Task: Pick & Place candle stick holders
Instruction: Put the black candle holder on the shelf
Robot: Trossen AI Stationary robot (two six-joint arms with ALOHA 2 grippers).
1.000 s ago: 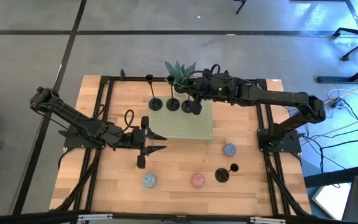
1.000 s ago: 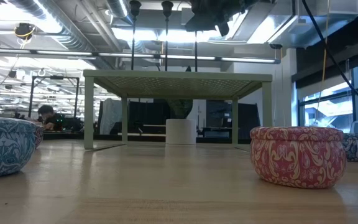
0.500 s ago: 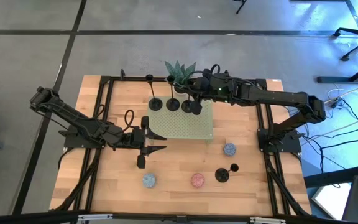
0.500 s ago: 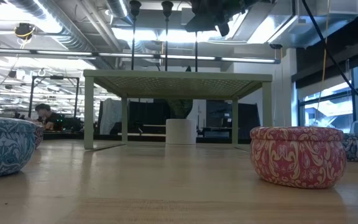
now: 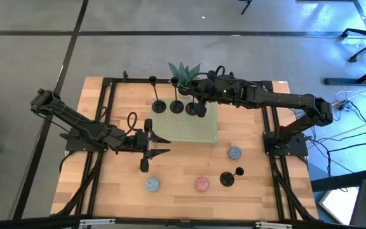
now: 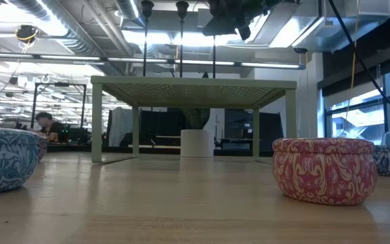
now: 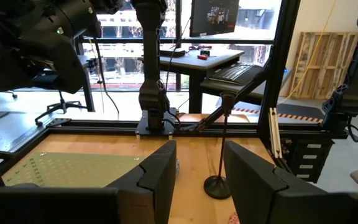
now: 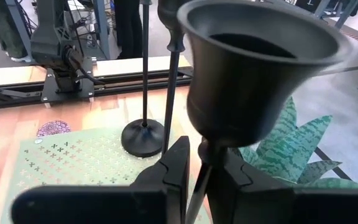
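I have a candle stick holder (image 8: pixel 260 68) pinched by its thin stem in my right pincer (image 5: pixel 199 98), its cup looming large just past my fingers (image 8: pixel 173 168) in the right wrist view. It stands at the far right of the pale green perforated shelf (image 5: pixel 189 130), the third in a row along that shelf's far edge. Its two neighbours, the middle holder (image 5: pixel 176 105) and the left holder (image 5: pixel 159 106), stand upright beside it on their round flat bases, close together but apart. From the level view all three stems rise above the shelf top (image 6: pixel 193 83), with my right pincer up among them at the upper edge.

The fourth holder (image 5: pixel 227 179) stands off the shelf on the wooden worktop (image 5: pixel 183 191), near the front right, between a pink patterned tin (image 5: pixel 201 184) and a blue patterned tin (image 5: pixel 234 152). It also shows upright in the left wrist view (image 7: pixel 219 149).

My left pincer (image 5: pixel 161 145) hangs high over the worktop just left of the shelf's front corner, spread wide and holding nothing. Another blue tin (image 5: pixel 152 185) sits in front of it. A green spiky plant (image 5: pixel 184 71) in a white pot stands behind the shelf.
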